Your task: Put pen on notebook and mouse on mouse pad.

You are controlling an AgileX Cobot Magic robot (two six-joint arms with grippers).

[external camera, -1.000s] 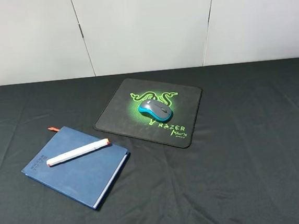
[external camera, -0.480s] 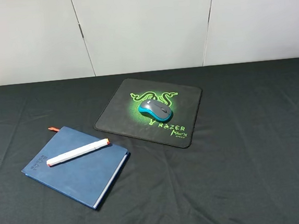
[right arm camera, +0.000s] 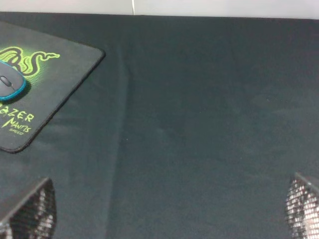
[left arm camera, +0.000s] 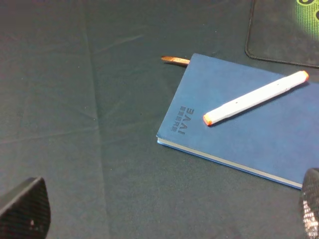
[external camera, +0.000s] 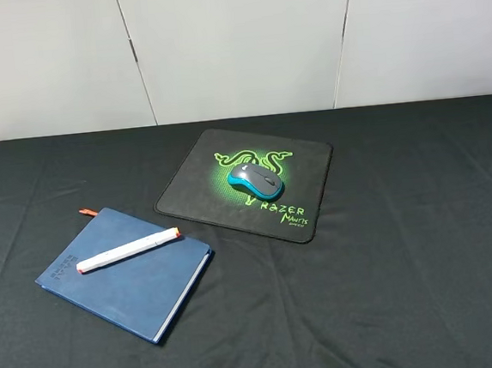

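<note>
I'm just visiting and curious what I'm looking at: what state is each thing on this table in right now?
pen: lying flat across the notebook, capped, nothing holding it.
notebook: closed, flat on the black cloth.
mouse: sitting on the mouse pad, untouched.
mouse pad: flat on the cloth.
left tool: open, empty.
right tool: open, empty.

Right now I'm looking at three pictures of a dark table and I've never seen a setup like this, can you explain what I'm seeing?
It is a two-armed robot. One camera looks down from high up; the other two ride on the arms' wrists. On the dark cloth lie a blue notebook with a white pen resting on it, and a black mouse pad with a mouse on it. The dark shapes at the edges of each wrist picture are fingertips of each end effector, spread open. Nothing is held.
</note>
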